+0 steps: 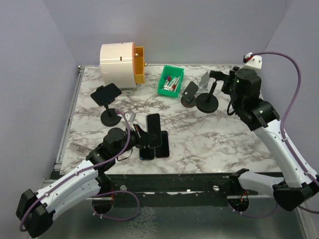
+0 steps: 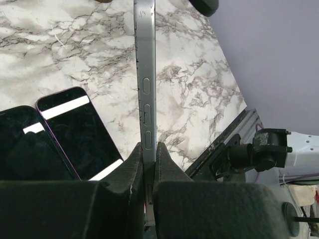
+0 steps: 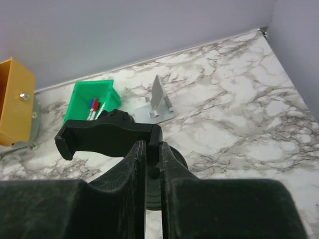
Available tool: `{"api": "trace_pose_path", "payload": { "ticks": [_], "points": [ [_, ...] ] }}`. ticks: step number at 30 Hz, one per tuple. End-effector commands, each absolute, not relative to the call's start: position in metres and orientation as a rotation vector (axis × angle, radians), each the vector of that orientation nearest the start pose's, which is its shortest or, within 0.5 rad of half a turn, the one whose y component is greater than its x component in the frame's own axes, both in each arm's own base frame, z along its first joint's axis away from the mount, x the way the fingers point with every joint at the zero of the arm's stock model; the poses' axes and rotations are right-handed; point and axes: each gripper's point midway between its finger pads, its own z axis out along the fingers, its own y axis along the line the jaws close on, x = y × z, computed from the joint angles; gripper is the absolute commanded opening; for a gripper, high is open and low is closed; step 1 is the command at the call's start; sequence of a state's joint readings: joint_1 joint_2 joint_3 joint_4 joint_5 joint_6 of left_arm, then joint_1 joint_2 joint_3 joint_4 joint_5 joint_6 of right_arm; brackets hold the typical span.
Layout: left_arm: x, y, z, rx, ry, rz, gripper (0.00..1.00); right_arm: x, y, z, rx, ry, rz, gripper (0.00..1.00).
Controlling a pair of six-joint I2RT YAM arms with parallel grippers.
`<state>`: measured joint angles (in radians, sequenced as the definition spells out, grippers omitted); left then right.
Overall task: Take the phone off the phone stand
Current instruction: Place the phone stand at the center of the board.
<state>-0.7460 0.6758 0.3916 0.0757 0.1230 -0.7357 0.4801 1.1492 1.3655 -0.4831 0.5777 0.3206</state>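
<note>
The phone (image 2: 145, 89) is seen clear of any cradle, pinched by its lower end between the narrowly closed jaws of the left gripper (image 2: 148, 162). It is held on edge, with the side buttons turned toward the wrist camera. Its long axis runs straight out from the fingertips toward the top of the left wrist frame, and in the overhead view it lies near the lower centre of the table (image 1: 224, 134). Two other phones (image 2: 79, 129) are lying flat, screens up, just beside and below the held one, at the lower left of the left wrist frame. The right gripper (image 3: 152, 154) is closed on the black cradle of a phone stand (image 3: 99, 137) at the upper right of the overhead view, well apart from the phone, and no handset can be seen in that cradle. The removal is therefore judged to be done or nearly done, with the setting down left to do. The left arm is much the nearer, since the phone is already held by it. The next move is judged to turn on tipping the long axis from edge-on to flat, so that the phone is laid on bare marble beside the two resting ones and not across them.
</note>
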Motion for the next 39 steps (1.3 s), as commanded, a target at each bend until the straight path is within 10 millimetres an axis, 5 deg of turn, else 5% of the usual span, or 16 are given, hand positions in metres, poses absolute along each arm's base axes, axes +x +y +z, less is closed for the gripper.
{"api": "trace_pose_path", "payload": {
  "ticks": [1,12,17,39],
  "points": [
    [0.190,-0.248,0.198,0.126,1.881,-1.195,0.00,0.349,0.054,0.368,0.355,1.729,-0.014,0.00],
    [0.189,-0.256,0.203,0.169,1.891,-1.219,0.00,0.382,-0.007,0.301,0.664,1.770,0.040,0.00],
    [0.187,-0.251,0.202,0.189,1.892,-1.187,0.00,0.395,-0.015,0.283,0.705,1.747,0.039,0.00],
    [0.187,-0.238,0.204,0.182,1.847,-1.137,0.00,0.453,-0.022,0.284,0.632,1.701,-0.061,0.00]
  ]
}}
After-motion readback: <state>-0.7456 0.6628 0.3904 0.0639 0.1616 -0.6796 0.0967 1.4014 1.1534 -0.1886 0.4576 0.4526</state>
